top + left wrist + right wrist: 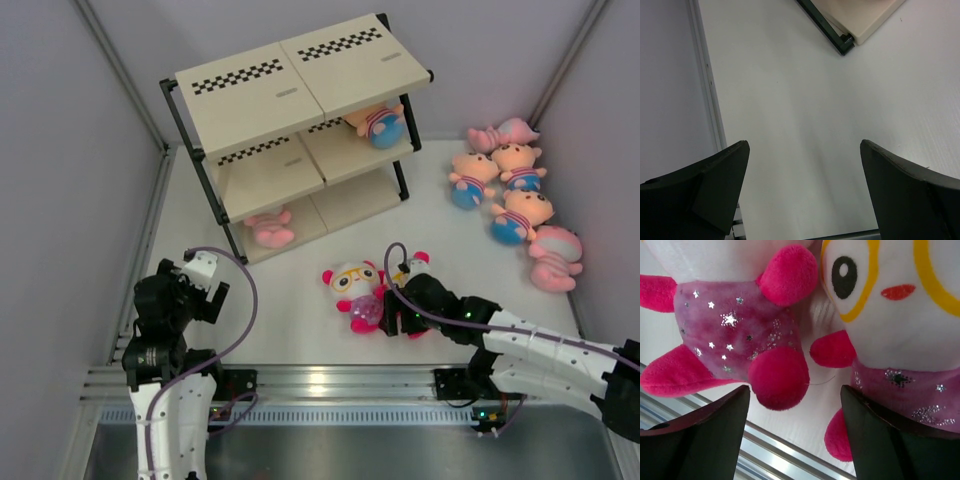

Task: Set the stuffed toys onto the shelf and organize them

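Note:
The shelf point(300, 110) stands at the back. A peach striped toy point(378, 125) lies on its middle tier and a pale pink toy point(270, 230) on its bottom tier. Two white-faced toys with yellow glasses and hot-pink bodies lie mid-table: one point(354, 288) shows in full, the other point(410, 265) is partly under my right arm. My right gripper point(390, 318) is open and low beside them. In the right wrist view the open gripper point(795, 395) faces the left toy point(730, 330) and the right toy point(890, 305), with a pink foot between the jaws. My left gripper point(205, 287) is open and empty.
Several toys lie by the right wall: pale pink ones point(503, 133) point(555, 257) and peach striped ones point(470, 178) point(520, 215). The left wrist view shows my open gripper point(805, 147) over bare table, the shelf's foot point(846, 42) and the left wall rail point(707, 80).

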Robot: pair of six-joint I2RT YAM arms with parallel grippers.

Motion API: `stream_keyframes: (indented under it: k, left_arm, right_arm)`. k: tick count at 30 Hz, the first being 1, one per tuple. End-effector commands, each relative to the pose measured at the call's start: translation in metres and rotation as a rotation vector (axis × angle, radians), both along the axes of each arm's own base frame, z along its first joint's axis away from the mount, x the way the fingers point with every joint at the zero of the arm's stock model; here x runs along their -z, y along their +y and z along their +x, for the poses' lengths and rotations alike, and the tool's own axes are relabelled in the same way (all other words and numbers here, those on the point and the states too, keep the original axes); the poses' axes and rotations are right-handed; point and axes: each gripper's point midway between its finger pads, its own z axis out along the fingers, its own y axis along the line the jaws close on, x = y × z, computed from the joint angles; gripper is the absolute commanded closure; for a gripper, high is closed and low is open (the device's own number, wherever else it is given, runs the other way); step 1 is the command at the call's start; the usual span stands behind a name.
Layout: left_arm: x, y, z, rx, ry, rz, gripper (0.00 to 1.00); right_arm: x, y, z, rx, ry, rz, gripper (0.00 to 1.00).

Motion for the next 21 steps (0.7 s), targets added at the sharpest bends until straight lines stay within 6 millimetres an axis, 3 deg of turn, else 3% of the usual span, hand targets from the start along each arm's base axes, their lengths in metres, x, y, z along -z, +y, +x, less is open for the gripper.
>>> stream_keyframes:
  k: [1, 4, 11, 12, 14, 15, 17, 18, 21]
  left_arm:
    - [-0.003, 0.003, 0.002, -0.008, -0.020, 0.012, 0.01]
    - [-0.003, 0.003, 0.002, -0.005, -0.019, 0.015, 0.01]
    - [-0.002, 0.002, 0.002, -0.002, -0.018, 0.014, 0.01]
    - [-0.002, 0.003, 0.002, -0.004, -0.018, 0.016, 0.01]
    - [-0.001, 0.003, 0.002, -0.002, -0.016, 0.016, 0.01]
    - [-0.001, 0.003, 0.002, -0.003, -0.016, 0.015, 0.01]
    - [-0.001, 0.003, 0.002, -0.003, -0.016, 0.015, 0.01]
    - [-0.001, 0.002, 0.002, 0.000, -0.016, 0.017, 0.02]
    - [0.001, 0.003, 0.002, -0.001, -0.006, 0.016, 0.01]
  right_arm:
    - [-0.015, 0.025, 0.014, 0.033, -0.043, 0.108, 0.29]
    - [-0.022, 0.034, 0.020, 0.022, -0.067, 0.142, 0.36]
    - [-0.037, 0.047, 0.021, -0.014, -0.085, 0.185, 0.41]
    - [-0.036, 0.047, 0.022, -0.014, -0.086, 0.185, 0.45]
    - [-0.035, 0.049, 0.021, -0.015, -0.083, 0.189, 0.63]
    - [-0.033, 0.049, 0.021, -0.020, -0.075, 0.186, 0.78]
    - [-0.037, 0.050, 0.020, -0.028, -0.072, 0.179, 0.96]
    - [-0.042, 0.048, 0.022, -0.041, -0.090, 0.169, 1.00]
    - [-0.091, 0.050, 0.032, -0.113, -0.219, 0.166, 1.00]
